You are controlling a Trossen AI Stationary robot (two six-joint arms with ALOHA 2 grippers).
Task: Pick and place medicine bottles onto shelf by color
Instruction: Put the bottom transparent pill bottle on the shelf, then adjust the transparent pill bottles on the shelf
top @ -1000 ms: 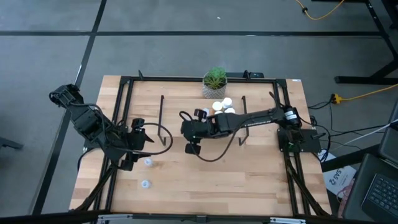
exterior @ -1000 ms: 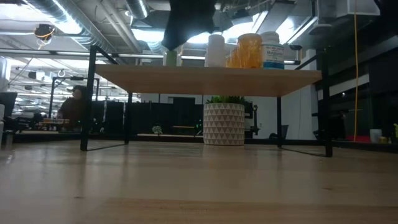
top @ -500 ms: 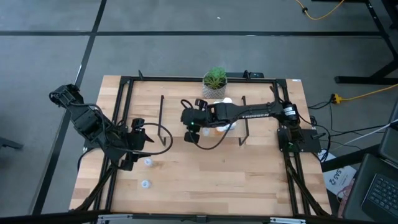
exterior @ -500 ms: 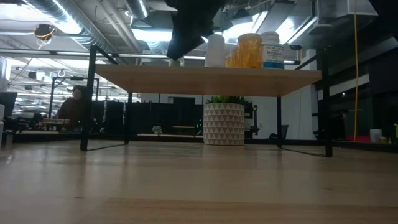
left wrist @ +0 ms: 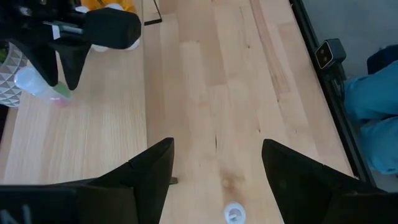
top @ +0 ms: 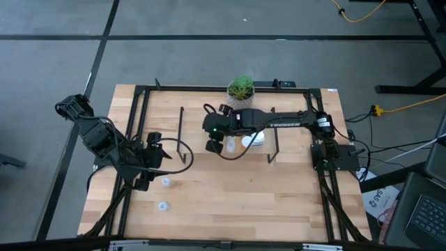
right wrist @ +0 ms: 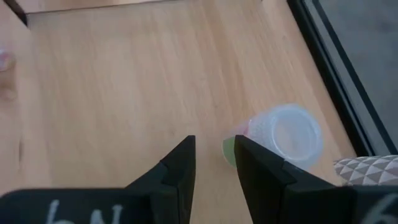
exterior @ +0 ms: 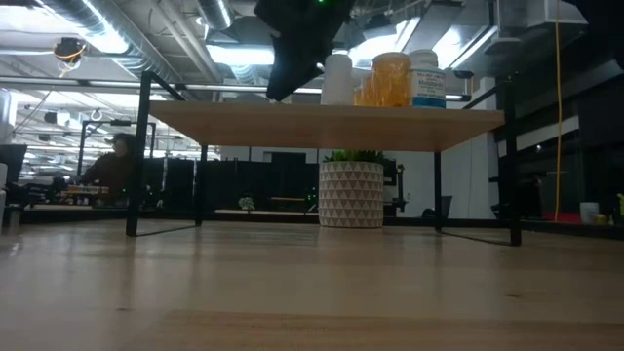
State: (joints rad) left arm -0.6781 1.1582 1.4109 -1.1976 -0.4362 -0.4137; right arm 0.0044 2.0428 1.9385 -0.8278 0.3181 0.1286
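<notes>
1. Midway: several medicine bottles already stand on the shelf.
2. Above them, the right hand hovers, narrowly parted, its grip unclear.
3. Two small bottles lie on the table beside the partly open, empty left hand.

A light-wood shelf on thin black side frames stands at the far middle of the table. Upright on its right half are a white bottle, an orange bottle and a white-capped labelled bottle. Two small clear bottles stand on the tabletop, near left.
</notes>
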